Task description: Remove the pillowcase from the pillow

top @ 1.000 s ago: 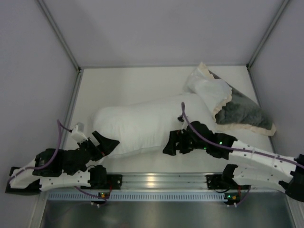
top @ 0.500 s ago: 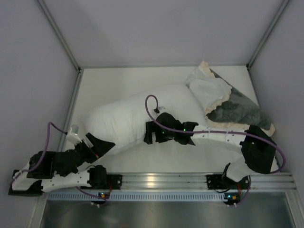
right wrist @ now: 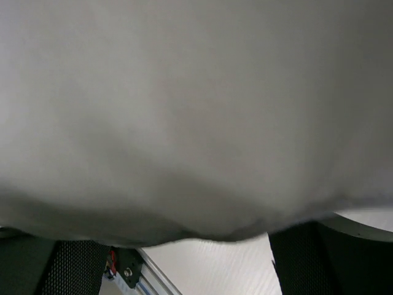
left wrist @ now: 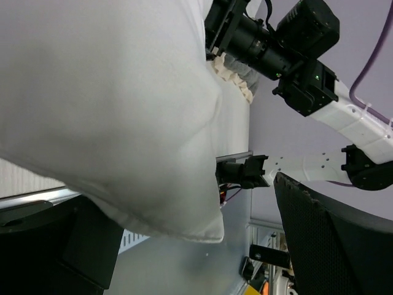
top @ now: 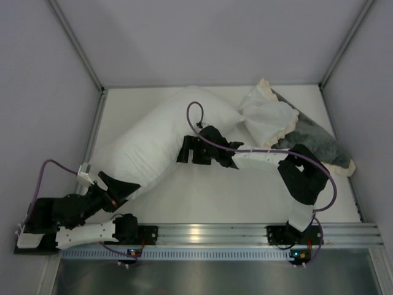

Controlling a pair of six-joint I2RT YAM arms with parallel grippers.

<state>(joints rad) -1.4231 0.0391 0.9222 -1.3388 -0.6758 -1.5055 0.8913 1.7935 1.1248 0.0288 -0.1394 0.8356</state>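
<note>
The plain white pillow lies slantwise from front left to back middle. Its far end touches the white inner face of the pillowcase, a crumpled grey plush cover with a cream frill at the back right. I cannot tell whether that end is still inside. My right gripper is open and pressed against the pillow's near side; the pillow fills the right wrist view above the spread fingers. My left gripper is open at the pillow's front left corner, which hangs between the jaws clear of the right finger.
White enclosure walls stand close on the left, back and right. An aluminium rail runs along the near edge with both arm bases. A purple cable loops over the right arm. The pillowcase frill shows in the left wrist view.
My right arm has swung left and stretched out, pushing the pillow's middle back. The pillow has turned slantwise and slid left, away from the pillowcase. My left gripper has barely moved.
</note>
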